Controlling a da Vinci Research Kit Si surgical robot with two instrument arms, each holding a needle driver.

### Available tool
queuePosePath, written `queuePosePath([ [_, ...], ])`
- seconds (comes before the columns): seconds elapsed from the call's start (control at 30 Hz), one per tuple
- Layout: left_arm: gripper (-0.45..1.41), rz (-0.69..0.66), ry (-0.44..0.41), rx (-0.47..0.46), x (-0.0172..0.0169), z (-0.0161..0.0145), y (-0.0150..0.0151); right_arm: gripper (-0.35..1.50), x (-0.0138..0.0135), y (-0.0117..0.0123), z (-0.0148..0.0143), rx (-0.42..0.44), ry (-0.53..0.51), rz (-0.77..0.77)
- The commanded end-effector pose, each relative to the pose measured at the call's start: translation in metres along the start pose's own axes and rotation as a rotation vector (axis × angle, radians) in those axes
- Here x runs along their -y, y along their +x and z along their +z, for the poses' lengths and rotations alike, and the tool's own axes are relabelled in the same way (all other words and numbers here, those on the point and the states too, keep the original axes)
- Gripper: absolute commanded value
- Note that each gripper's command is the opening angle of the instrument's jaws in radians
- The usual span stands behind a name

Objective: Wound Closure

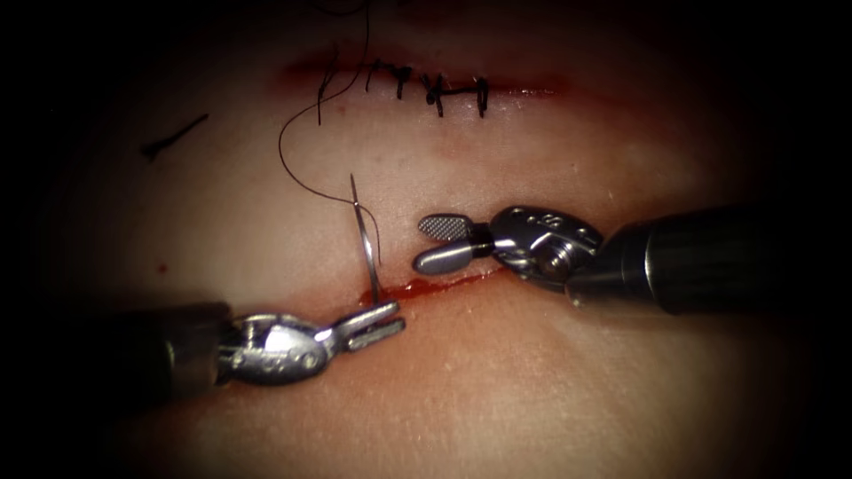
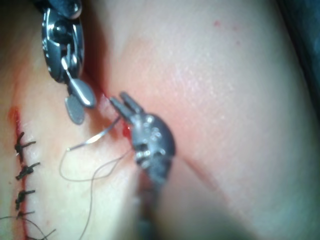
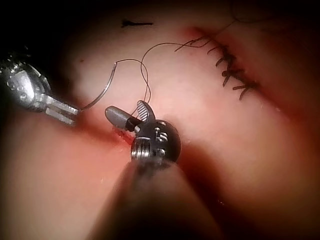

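Needle (image 1: 362,232): gripped near its lower end by left tool (image 1: 377,322), standing upright at cut (image 1: 444,282). Right tool (image 1: 432,242): open, empty, just beside.

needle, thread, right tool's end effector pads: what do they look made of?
Needle: looks like polished steel, thin with a bright glint; the left end effector grips it near one end, at the lower cut.
Thread: dark, fine, matte, likely a synthetic strand.
Right end effector: open, holding nothing; shiny metal, the pads cross-hatched.
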Motion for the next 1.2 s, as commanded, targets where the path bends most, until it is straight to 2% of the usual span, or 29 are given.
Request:
queuePosePath([
  [0.03,-0.45,0.002,-0.007,0.005,-0.0009,0.0009,-0.0005,1.04,-0.0004,-0.0007,0.0008,0.027,0.016,0.021],
  [0.13,-0.45,0.01,-0.01,0.013,-0.0013,0.0014,-0.0005,1.01,-0.0004,-0.0015,0.0011,0.094,0.047,0.058],
  [0.37,-0.45,0.09,-0.019,0.031,-0.0018,0.0022,-0.0004,0.99,-0.0008,-0.0025,0.0017,0.13,0.115,0.109],
  [0.73,-0.45,0.139,-0.03,0.046,-0.0023,0.0024,-0.001,0.98,-0.002,-0.0022,0.0022,0.1,0.163,0.134],
  [1.2,-0.45,0.145,-0.031,0.051,-0.0024,0.0025,-0.001,0.92,-0.0019,-0.0018,0.0038,0.087,0.209,0.15],
])
